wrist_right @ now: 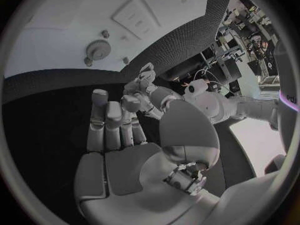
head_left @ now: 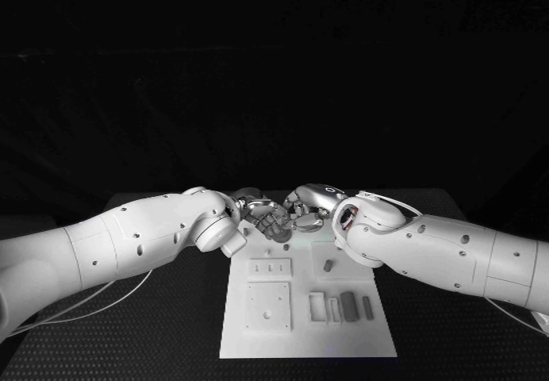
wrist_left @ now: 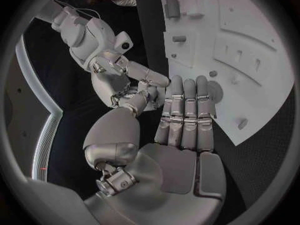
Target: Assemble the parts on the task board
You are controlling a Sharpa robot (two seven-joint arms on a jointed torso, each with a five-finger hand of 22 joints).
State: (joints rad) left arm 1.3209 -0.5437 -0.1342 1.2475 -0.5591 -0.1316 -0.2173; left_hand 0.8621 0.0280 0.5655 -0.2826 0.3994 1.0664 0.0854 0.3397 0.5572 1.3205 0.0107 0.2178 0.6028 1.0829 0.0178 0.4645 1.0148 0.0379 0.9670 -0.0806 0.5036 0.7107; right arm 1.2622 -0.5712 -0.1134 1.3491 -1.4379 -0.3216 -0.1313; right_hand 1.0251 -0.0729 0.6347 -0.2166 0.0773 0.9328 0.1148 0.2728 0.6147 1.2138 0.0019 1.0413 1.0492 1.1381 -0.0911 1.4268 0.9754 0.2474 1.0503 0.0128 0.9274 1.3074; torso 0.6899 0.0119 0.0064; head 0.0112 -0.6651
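Task board: the white task board lies flat at the table's centre, running from 6 o'clock up toward 12 o'clock, where both hands meet over its far end.
Parts: several small grey parts stand in a row at about 4 o'clock on the board; another small one sits nearer the middle, and a round part lies near the far end.
Left hand: the left hand hovers at the board's 12 o'clock end, fingers bent and side by side, palm bare in its wrist view; it seems to have closed on something.
Right hand: the right hand is just beside the left, fingers extended and loosely apart, nothing in the palm.
Handling, as I judge it: the parts look small, rigid and light, probably smooth plastic, so they could slip or tip; a fingertip pinch across the two long sides of a block seems safest, lifting straight up from its seat.
Board handling: stiff and flat, likely to slide on the table if pushed sideways.
Hard to make out: the fingertips of both hands overlap in the head view, so I cannot tell whether they touch each other or the board; the arms cover the board's far corners.
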